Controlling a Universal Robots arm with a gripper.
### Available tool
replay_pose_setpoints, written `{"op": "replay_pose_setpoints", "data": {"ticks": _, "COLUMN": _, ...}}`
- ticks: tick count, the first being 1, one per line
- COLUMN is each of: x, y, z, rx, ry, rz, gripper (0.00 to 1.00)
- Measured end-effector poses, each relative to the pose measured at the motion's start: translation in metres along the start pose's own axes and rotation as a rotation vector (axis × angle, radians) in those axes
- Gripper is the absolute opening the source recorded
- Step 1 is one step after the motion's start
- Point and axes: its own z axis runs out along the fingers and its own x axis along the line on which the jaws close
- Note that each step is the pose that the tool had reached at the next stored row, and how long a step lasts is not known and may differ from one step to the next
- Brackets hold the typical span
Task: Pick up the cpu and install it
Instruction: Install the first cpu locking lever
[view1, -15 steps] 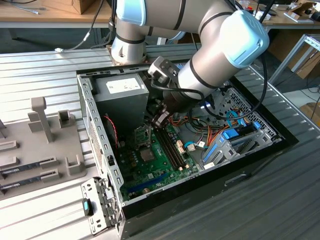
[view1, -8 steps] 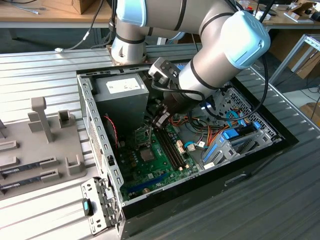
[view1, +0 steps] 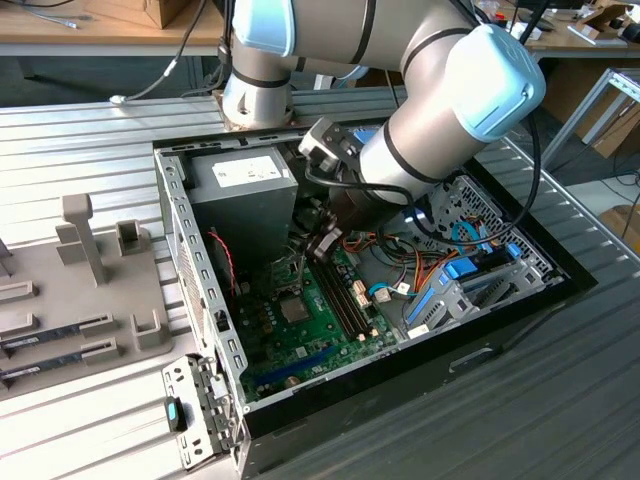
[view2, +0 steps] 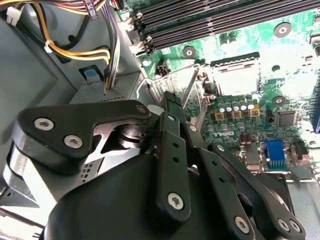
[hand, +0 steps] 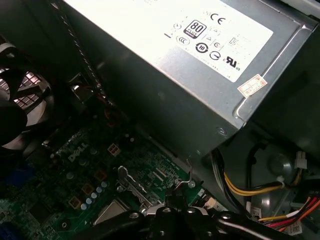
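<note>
pincer down at the socket, little room for error

the pincer is pressed together, nothing visibly between its fingers, its tip at the raised socket frame. the cpu lies just beyond the tip, in the socket. a slip could scrape the green board or snag the cables beside the pincer.

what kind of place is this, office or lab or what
Most likely a robotics lab or test workshop. A robot arm reaches into an open desktop computer case lying on a slatted metal workbench, with a grey fixture tray beside it and cluttered benches behind.
</note>
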Motion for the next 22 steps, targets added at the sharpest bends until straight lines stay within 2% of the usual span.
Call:
{"op": "replay_pose_setpoints", "data": {"ticks": 20, "x": 0.0093, "y": -0.0102, "z": -0.0037, "rx": 0.0001, "ry": 0.0001, "rz": 0.0, "gripper": 0.11}}
{"op": "replay_pose_setpoints", "data": {"ticks": 22, "x": 0.0126, "y": -0.0138, "z": -0.005, "rx": 0.0, "ry": 0.0, "rz": 0.0, "gripper": 0.11}}
